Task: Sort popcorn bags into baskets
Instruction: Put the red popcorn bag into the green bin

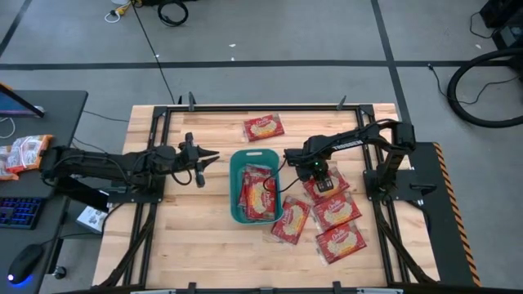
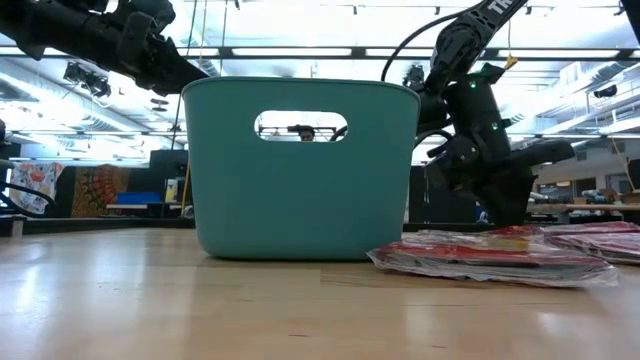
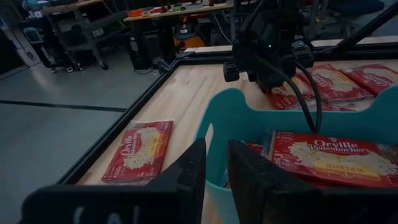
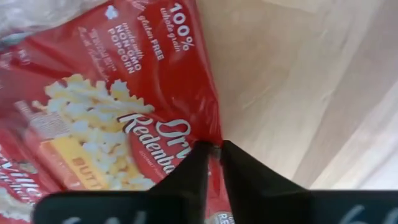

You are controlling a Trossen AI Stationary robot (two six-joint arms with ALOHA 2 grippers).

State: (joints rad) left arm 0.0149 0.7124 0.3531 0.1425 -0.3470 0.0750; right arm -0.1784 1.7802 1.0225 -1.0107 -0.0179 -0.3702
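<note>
The teal bin (image 1: 234,189) stands mid-table with several red popcorn bags (image 1: 258,193) inside, one leaning on its wall (image 3: 336,157). More bags (image 1: 337,212) lie flat and overlapping right of the bin. A single bag (image 1: 263,127) lies near the far edge. My right gripper (image 1: 320,178) points down over the far bag of the pile (image 1: 327,186), shut on it. My left gripper (image 1: 207,155) hovers left of the bin, its fingers (image 3: 194,168) nearly together and holding nothing. My right gripper (image 4: 213,158) pinches the bag's side edge (image 4: 216,135) between its two fingertips, coming from above and pointing down. The labelled face spreads out to one side of the fingers over the bare wood. I cannot tell whether the bag is lifted off the table.
Black rails frame the wooden table (image 1: 188,237). Bare wood lies left of the bin and along the near edge. A desk with a keyboard and more packets (image 1: 24,153) stands beyond the left edge. Cables run across the floor behind.
</note>
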